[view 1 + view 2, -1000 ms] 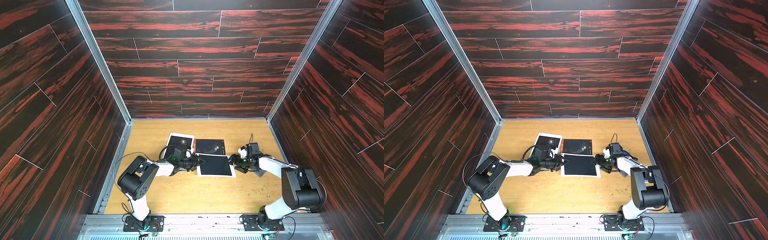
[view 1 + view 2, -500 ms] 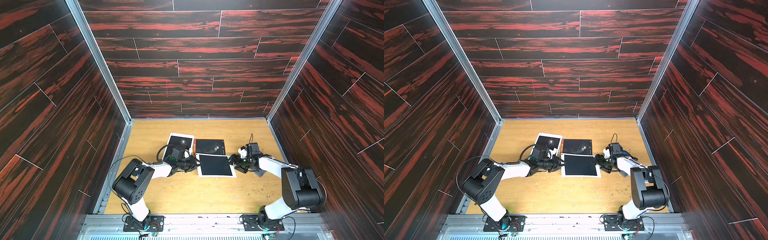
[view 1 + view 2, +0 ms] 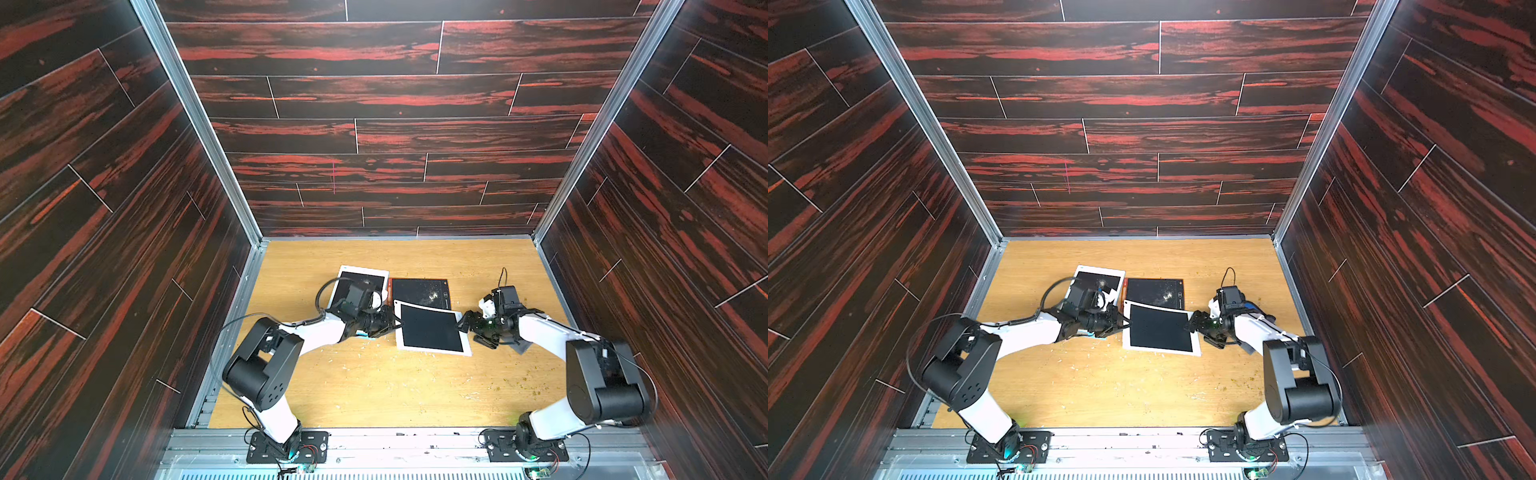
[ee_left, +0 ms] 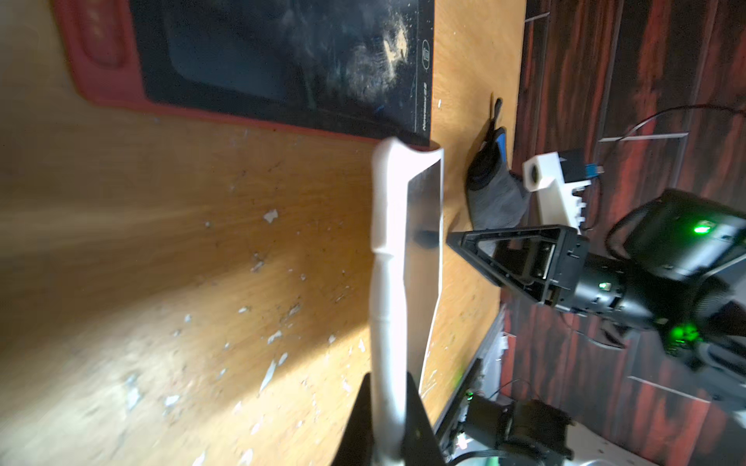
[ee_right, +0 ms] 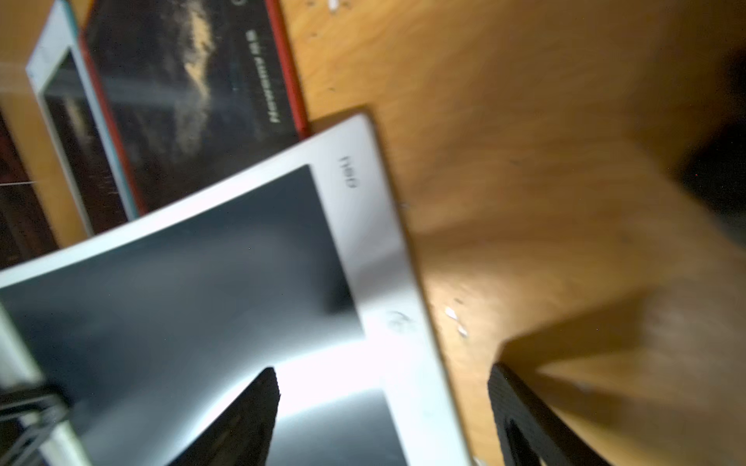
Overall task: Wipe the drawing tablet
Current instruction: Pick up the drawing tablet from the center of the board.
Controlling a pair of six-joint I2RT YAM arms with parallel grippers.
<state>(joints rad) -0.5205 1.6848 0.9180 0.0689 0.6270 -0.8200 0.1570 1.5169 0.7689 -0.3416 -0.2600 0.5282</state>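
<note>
Left wrist view shows the left end effector point(image 4: 389, 423) clamped on one rim of a white-framed drawing tablet point(image 4: 424, 226), seen almost edge-on. The tablet appears pinched by its edge and tipped slightly off the wooden surface point(image 4: 181, 242), probably to steady or shift it for wiping. Its far corner meets a red-framed tablet point(image 4: 282, 60), whose dark screen carries pale smears that show clearest here. A grey cloth point(image 4: 492, 197), glove-like, lies untouched beyond the tablet. Right wrist view shows the right end effector point(image 5: 383, 423) spread wide and holding nothing. One finger hangs over the dark screen and the other past the opposite rim above bare wood, seemingly poised to take that edge. This view also shows the held screen looking clean. Both top views give the layout the wrist views lack. The held tablet point(image 3: 430, 330) sits mid-surface between the two arms, its back corner overlapping the red-framed one. A third tablet point(image 3: 365, 272), also white-framed, lies behind the left arm.
</note>
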